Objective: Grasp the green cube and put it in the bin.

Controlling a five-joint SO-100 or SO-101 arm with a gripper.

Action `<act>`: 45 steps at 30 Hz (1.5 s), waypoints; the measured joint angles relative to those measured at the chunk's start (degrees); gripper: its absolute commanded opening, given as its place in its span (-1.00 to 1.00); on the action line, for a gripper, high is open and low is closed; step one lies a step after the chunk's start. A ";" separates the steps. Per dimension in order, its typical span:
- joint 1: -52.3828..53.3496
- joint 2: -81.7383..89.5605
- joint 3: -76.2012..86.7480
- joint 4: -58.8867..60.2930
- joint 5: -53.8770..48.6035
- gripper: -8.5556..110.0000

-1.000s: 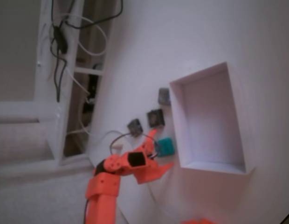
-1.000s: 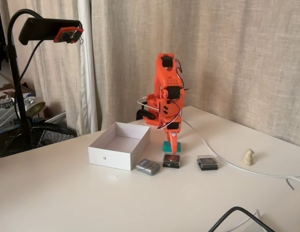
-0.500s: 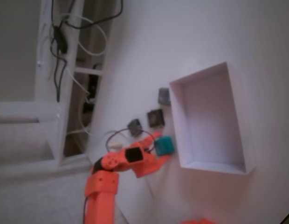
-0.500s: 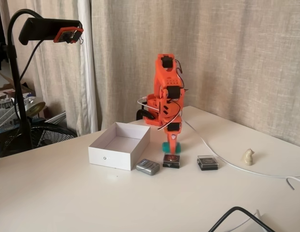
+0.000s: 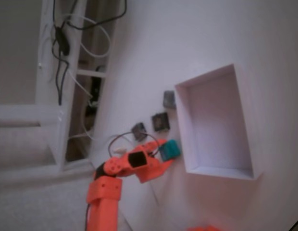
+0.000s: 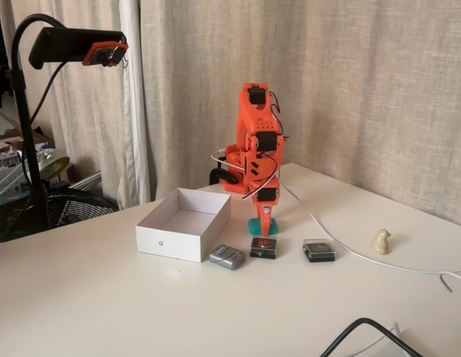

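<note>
**Pincer down at the green cube, bin just alongside**

We see the orange arm (image 6: 254, 149) reaching down so that its pincer (image 5: 163, 153) sits right at the green cube (image 5: 171, 149). In the side-on fixed view the pincer (image 6: 265, 222) comes down onto the cube (image 6: 258, 227) from above and hides its middle — teal shows on both sides of the finger. The jaws are already pressed on the block.

The cube rests on the white surface (image 6: 104, 312), just beside the long wall of the bin (image 5: 182, 125), which is a shallow white tray standing empty. Three dark blocks lie close by: the nearest (image 6: 263, 248) sits just in front of the cube, with another (image 6: 227, 256) and a third (image 6: 319, 250) to either side.

We judge the cube to be light and rigid — a small hard block that will not deform, though its smooth faces may slip under a weak pinch. The best hold looks to be across two opposite flat sides, near mid-height, with the jaws square to the faces so it does not twist out. The lift need only clear the bin's low wall (image 6: 175, 245).
</note>
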 measured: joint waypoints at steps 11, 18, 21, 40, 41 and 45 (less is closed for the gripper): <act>0.18 -0.09 -5.89 0.18 -0.35 -1.00; 2.11 2.46 -13.36 -1.41 -0.35 -1.00; 3.87 5.27 -14.15 -1.14 -1.58 -1.00; 32.78 8.44 -12.22 -10.63 -24.79 -0.23; 33.57 8.00 -11.60 -12.30 -24.87 -0.23; 32.87 7.03 -10.20 -16.61 -26.02 -0.21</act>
